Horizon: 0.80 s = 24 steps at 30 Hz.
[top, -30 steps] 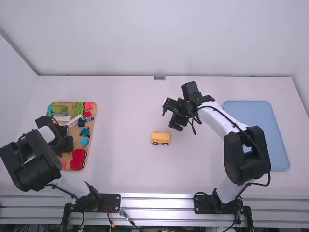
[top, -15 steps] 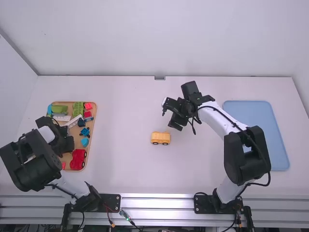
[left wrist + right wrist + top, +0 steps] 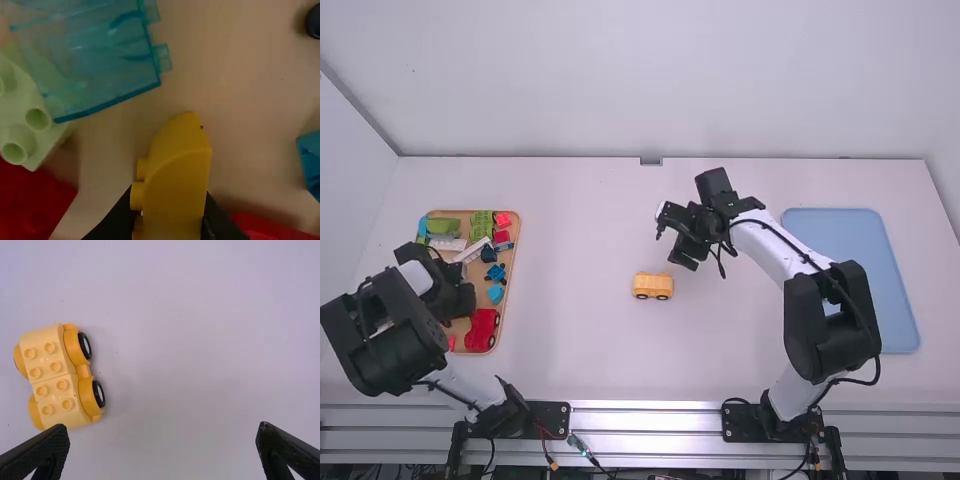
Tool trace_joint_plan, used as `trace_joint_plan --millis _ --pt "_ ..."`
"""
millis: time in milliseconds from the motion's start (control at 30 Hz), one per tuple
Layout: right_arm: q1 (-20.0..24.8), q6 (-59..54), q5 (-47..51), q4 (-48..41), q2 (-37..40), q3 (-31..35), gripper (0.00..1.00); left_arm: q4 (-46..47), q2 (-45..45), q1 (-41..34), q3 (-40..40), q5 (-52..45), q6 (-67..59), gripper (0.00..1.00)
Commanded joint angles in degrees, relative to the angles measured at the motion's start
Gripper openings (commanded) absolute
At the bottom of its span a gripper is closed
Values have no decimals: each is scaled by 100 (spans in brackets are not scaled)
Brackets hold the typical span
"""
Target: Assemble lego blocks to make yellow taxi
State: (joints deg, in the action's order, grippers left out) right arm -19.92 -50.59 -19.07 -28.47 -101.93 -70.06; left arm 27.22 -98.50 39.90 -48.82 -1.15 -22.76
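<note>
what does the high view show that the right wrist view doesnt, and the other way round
High view: the wooden tray of loose blocks, with the left arm over it, and the blue tray by the right arm.
Right wrist view: the eight round studs along the top of the yellow car base, clear enough to count.
Both: that wheeled base on the white table, and the right gripper, open and holding nothing.

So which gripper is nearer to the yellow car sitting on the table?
Right: the right gripper hangs just beyond the yellow car and slightly to its right. The left gripper is far off to the left, at the tray of blocks.
</note>
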Motion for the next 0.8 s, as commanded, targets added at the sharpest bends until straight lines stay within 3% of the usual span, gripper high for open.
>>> trace_joint_plan --millis 0,67,267,567,767 --pt "-7 22 -15 -7 79 -129 99 79 -168 20 55 -291 -146 12" --pt "-7 24 -15 -4 79 -129 99 79 -168 31 39 -293 -120 7" --pt "-7 26 -17 35 79 -129 99 144 -168 17 -208 -291 514 2" --pt "-4 22 -37 122 79 -129 99 393 -166 22 -763 -317 1598 2" --pt "-4 310 -57 293 79 -129 99 741 -15 9 -1158 -1797 1029 2"
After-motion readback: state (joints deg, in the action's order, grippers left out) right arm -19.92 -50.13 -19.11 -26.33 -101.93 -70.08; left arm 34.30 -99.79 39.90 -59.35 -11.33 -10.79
